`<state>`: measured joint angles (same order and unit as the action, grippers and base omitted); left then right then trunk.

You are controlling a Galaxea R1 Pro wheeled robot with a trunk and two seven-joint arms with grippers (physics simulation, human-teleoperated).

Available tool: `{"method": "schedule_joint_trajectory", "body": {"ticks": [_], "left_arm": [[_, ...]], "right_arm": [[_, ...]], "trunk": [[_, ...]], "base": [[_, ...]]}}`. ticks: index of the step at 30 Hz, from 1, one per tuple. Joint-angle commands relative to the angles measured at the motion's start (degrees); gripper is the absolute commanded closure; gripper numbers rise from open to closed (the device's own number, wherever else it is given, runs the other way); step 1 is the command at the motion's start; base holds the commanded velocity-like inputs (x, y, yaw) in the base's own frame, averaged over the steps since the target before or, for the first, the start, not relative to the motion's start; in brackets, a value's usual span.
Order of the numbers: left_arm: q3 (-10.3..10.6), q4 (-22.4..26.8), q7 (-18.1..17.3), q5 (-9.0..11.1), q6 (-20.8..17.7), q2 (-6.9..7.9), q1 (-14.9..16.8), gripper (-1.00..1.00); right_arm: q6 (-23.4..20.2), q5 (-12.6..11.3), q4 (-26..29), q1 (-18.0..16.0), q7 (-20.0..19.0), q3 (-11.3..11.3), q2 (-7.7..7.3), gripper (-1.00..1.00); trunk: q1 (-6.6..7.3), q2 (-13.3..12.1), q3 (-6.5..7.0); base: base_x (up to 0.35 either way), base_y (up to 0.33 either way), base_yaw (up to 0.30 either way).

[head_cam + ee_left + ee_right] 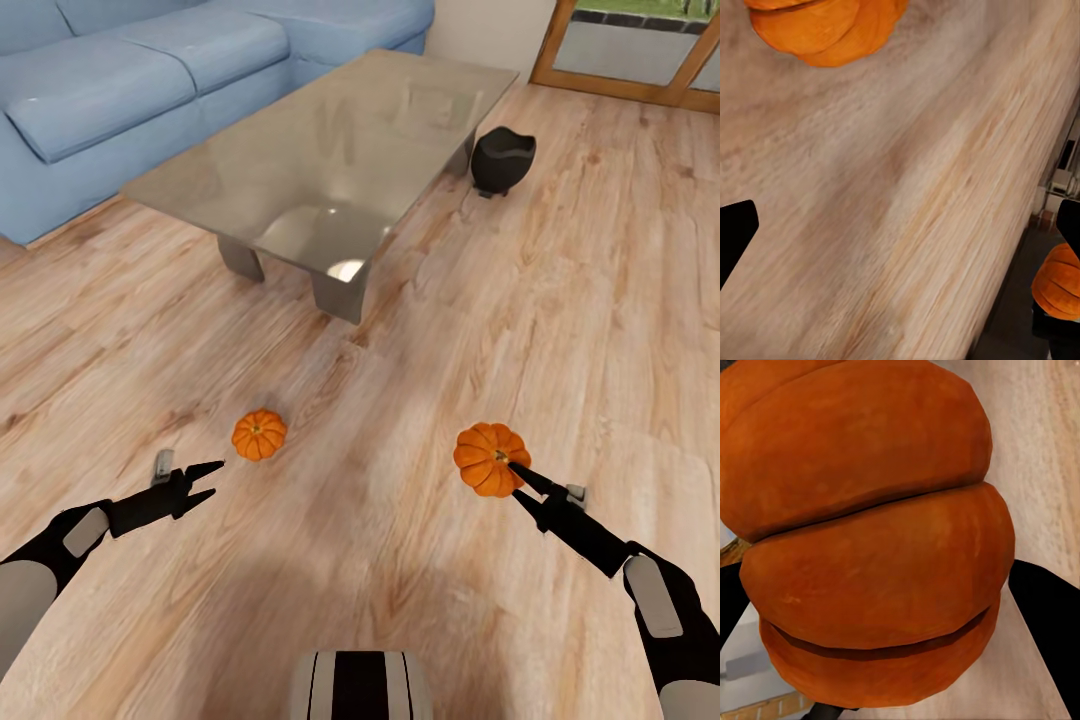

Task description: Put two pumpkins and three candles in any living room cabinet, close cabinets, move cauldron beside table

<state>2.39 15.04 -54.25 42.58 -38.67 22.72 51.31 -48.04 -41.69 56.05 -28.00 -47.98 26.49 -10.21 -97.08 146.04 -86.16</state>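
Observation:
One orange pumpkin (259, 434) lies on the wood floor just ahead of my left gripper (212, 480), which is open and a short way from it. The same pumpkin (825, 26) sits beyond the open left gripper (900, 232). My right gripper (515, 470) is shut on the second pumpkin (488, 458), whose ribbed side (877, 532) presses between the black fingers (1046, 622). The black cauldron (503, 160) stands on the floor beside the far right corner of the glass-topped table (330, 150). The candles and the cabinet are out of view.
A blue sofa (120, 80) runs along the far left behind the table. A wooden-framed glass door (640, 50) is at the far right. Bare wood floor (560, 300) stretches between the table and my arms.

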Motion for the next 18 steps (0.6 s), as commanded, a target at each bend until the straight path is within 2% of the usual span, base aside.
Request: {"method": "schedule_joint_trajectory", "body": {"ticks": [1, 10, 18], "left_arm": [[0.25, -0.01, -0.08, 0.39, -0.35, 0.04, 0.02, -1.00], [0.25, -0.04, -0.07, 0.39, -0.35, 0.04, 0.01, -1.00], [0.35, -0.03, -0.07, 0.39, -0.30, -0.03, 0.02, -1.00]], "right_arm": [[-0.47, -0.41, 0.01, -0.04, -0.09, 0.07, 0.01, 1.00], [-0.47, -0.41, 0.01, -0.04, -0.09, 0.05, 0.01, 1.00], [-0.47, -0.41, 0.02, -0.04, -0.09, 0.05, 0.01, 1.00]], "trunk": [[-0.02, 0.01, -0.03], [-0.02, 0.01, -0.03], [-0.02, 0.01, -0.03]], "base": [[0.314, -0.015, 0.000], [0.290, 0.083, 0.000], [0.160, 0.020, 0.000]]}}
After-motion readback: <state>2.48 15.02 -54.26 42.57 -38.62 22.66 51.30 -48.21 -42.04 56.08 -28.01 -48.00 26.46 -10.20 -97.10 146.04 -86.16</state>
